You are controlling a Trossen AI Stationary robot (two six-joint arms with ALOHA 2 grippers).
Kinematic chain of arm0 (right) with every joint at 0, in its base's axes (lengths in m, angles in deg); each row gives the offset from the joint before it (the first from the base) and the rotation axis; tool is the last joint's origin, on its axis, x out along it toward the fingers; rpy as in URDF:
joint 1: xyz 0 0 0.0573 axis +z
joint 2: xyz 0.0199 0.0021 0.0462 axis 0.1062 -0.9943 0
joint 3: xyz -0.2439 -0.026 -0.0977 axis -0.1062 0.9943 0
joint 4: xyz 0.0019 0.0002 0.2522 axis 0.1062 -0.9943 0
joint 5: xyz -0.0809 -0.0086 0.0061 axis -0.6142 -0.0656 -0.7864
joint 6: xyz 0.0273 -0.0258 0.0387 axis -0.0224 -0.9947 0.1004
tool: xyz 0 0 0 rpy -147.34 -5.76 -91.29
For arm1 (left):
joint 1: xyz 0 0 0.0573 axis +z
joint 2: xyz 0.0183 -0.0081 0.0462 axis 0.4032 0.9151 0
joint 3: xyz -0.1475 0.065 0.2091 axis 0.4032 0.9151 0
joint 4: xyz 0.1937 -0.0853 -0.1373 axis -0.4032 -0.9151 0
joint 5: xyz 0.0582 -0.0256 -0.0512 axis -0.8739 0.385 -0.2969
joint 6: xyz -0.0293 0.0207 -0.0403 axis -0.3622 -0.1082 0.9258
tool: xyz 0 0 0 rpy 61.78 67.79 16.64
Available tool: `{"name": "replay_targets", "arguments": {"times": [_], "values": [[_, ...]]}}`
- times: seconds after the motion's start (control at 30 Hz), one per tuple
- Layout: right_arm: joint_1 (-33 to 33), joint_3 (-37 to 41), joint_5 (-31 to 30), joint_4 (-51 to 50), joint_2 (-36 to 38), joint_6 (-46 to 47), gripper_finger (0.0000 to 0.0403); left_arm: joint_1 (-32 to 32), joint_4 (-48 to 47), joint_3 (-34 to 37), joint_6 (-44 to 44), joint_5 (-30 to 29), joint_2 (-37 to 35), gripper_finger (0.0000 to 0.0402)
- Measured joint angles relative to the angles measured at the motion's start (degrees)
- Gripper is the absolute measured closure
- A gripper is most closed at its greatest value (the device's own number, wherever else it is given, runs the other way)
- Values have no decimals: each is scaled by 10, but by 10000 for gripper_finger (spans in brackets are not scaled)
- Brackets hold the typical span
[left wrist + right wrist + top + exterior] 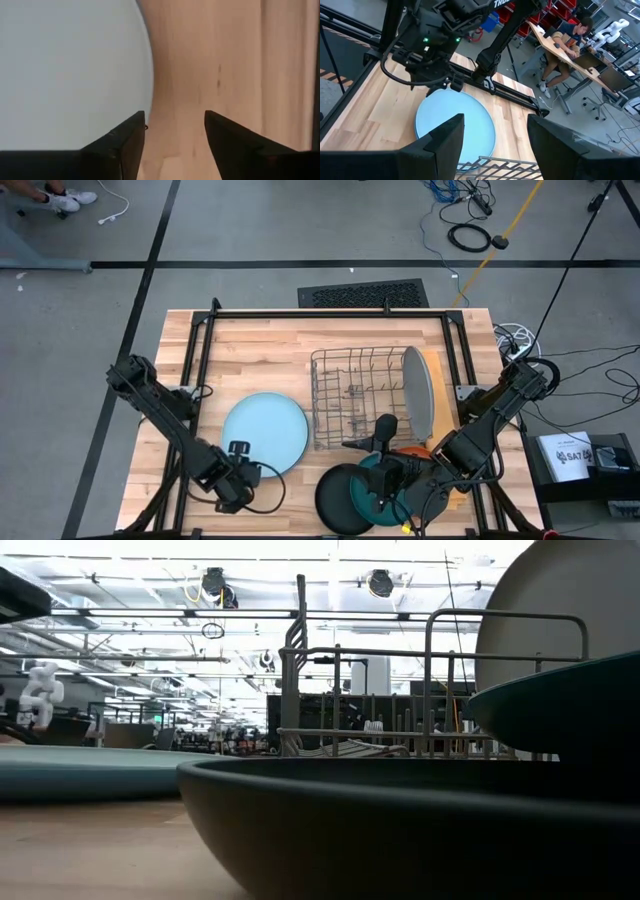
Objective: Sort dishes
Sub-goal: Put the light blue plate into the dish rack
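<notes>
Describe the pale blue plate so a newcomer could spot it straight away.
Start at the wire rack in the middle of the wooden table. The pale blue plate lies flat on the wood to its left, just ahead of the left gripper. It is the only plate lying alone and clear; the black plate and teal plate crowd together under the right gripper.

Bare table (260, 345) lies open behind the pale blue plate (264, 433); the wire rack (355, 400) blocks the middle.
</notes>
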Motion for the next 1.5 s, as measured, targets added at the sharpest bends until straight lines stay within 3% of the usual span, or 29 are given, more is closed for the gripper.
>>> {"name": "replay_targets", "arguments": {"times": [0.47,1.1,1.5], "values": [[0,0,0,-1,0,-1,193,-1,-23,20,-20,-13,56,209],[0,0,0,0,0,0,193,-1,-22,20,-21,-23,57,391],[0,0,0,0,0,0,193,-1,-62,-17,-19,-1,56,400]]}}
